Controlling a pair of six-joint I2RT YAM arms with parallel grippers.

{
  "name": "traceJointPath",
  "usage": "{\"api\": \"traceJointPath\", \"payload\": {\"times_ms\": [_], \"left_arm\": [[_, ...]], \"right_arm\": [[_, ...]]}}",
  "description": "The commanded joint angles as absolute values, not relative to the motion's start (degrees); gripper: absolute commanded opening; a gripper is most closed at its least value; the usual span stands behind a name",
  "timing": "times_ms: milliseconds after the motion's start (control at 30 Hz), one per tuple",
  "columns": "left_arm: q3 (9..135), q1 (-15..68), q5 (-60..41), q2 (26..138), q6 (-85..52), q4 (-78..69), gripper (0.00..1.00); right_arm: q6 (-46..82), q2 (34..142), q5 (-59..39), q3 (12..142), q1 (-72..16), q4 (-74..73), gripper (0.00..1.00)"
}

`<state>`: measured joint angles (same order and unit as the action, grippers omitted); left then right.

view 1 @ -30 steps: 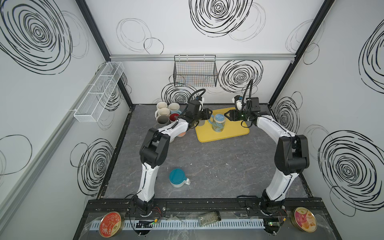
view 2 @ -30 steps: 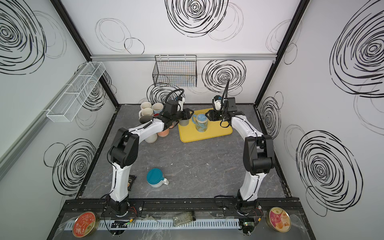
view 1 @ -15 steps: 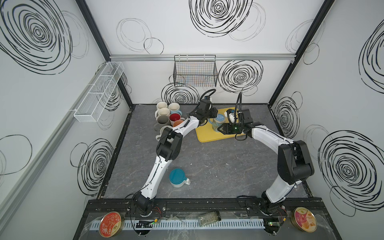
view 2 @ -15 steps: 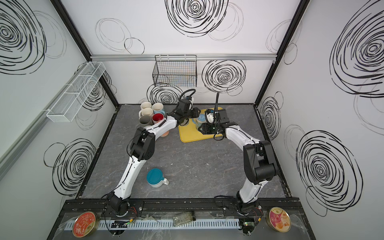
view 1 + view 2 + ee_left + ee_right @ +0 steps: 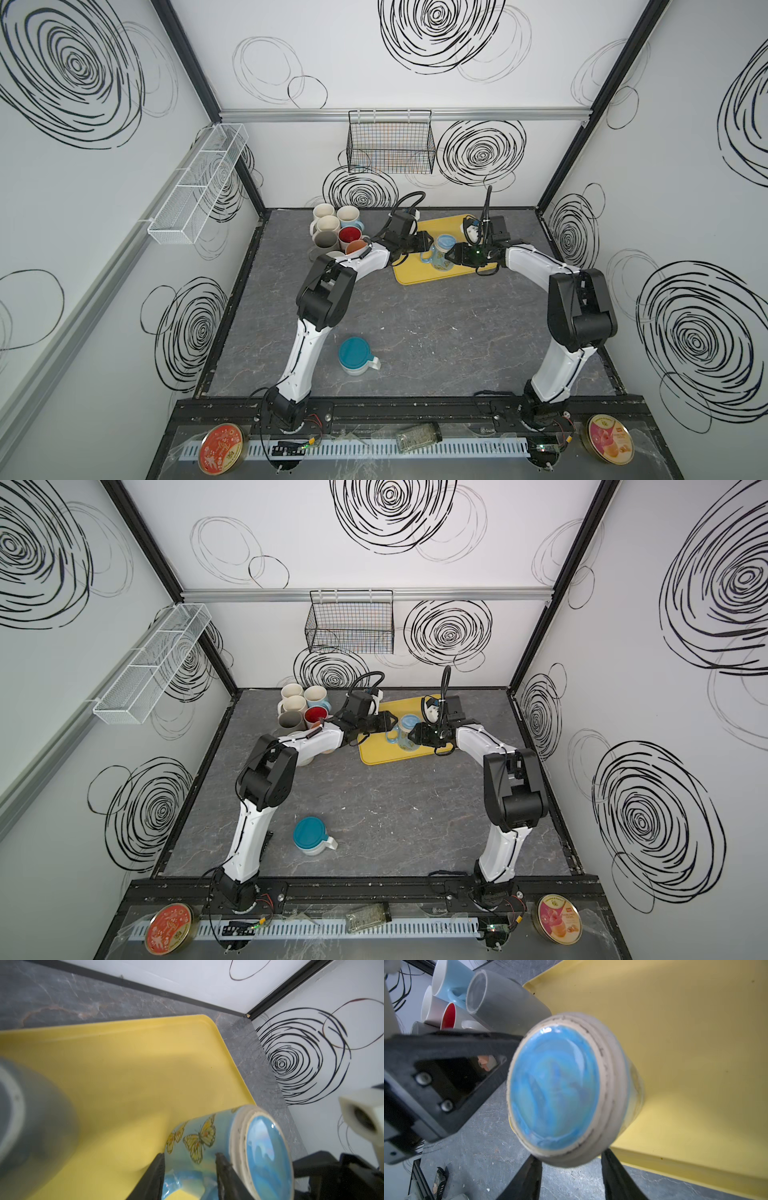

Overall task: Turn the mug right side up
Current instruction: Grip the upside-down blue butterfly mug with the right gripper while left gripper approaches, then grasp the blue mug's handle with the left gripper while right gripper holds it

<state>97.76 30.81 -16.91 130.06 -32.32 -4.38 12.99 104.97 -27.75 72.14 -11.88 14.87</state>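
- Mug (image 5: 443, 249) with butterflies stands near the middle of the yellow tray (image 5: 415, 276), rim down and blue glazed base up. It has not been turned yet.
- The left gripper (image 5: 189, 1156) is part open at the mug's handle side, not yet closed on it.
- The right gripper (image 5: 570, 1154) has its fingers apart at the mug's base end. I cannot tell whether they press on it.
- Judged step: securing the grasp before the flip.
- Next move: lift the mug clear of the tray, roll it half a turn, and set it base down. A handle-side hold may let it swing.
- Compared with a second ago, the mug is a little further right and closer to the tray's near edge, and equally inverted. Both grippers have shifted toward the tray's near edge and closer onto the mug.
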Motion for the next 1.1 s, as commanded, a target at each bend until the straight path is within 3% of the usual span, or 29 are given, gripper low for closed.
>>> {"api": "traceJointPath", "payload": {"times_ms": [0,300,700,1067], "left_arm": [[94.99,31.97,-18.26,125.36,-31.20,-6.00,0.45],[92.04,33.84,-13.19,120.28,-16.75,0.85,0.51],[100.61,34.80,-9.83,126.19,-4.79,11.54,0.53],[105.54,36.43,-11.82,130.36,0.37,11.82,0.52]], "right_arm": [[12.62,105.86,-27.42,74.96,-11.44,16.06,0.50],[12.38,105.38,-27.93,73.78,-10.01,15.82,0.49],[12.12,104.42,-28.30,72.82,-9.50,15.82,0.50],[12.11,104.68,-29.88,72.69,-9.18,16.08,0.49]]}}
